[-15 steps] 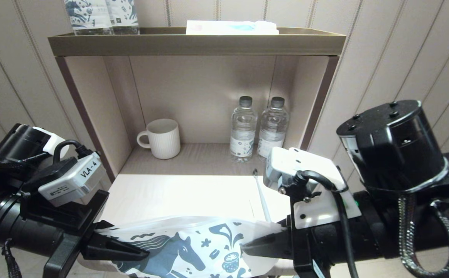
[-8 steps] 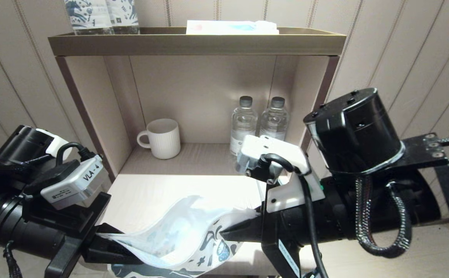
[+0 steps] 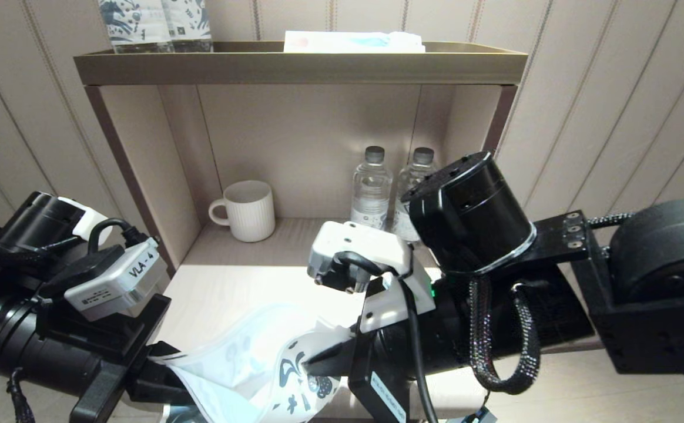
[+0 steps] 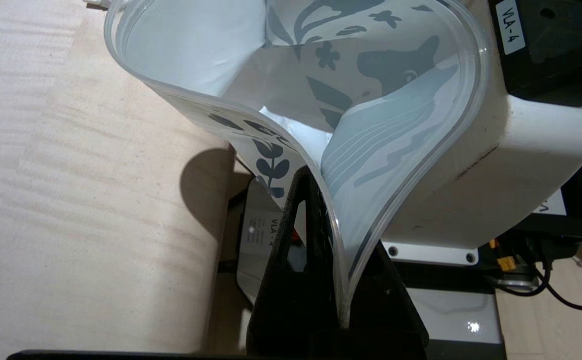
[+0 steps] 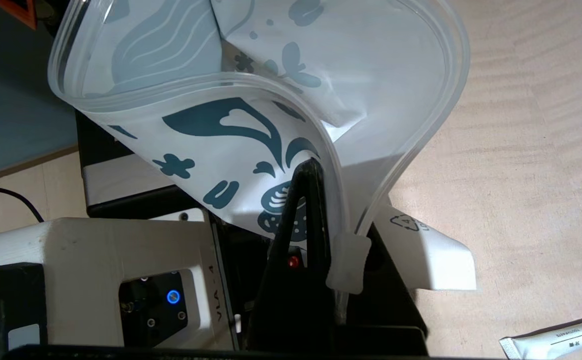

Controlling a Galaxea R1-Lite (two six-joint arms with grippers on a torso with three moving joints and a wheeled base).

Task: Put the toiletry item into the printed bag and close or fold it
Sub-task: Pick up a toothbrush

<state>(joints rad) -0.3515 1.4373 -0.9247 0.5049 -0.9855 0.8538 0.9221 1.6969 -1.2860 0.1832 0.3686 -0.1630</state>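
The right gripper [image 3: 309, 369], clamped on the printed bag [image 3: 248, 364], has swept toward nine o'clock, bowing its mouth open. The left gripper [image 3: 163, 370] pinches the opposite end; no toothbrush is visible.

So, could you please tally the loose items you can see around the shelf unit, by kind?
Clear water bottles in the cubby: 2
Horse-print-labelled bottles on top: 2
White mug: 1
Printed bag: 1
Flat packet on top: 1
Small sachet: 1
Total: 8
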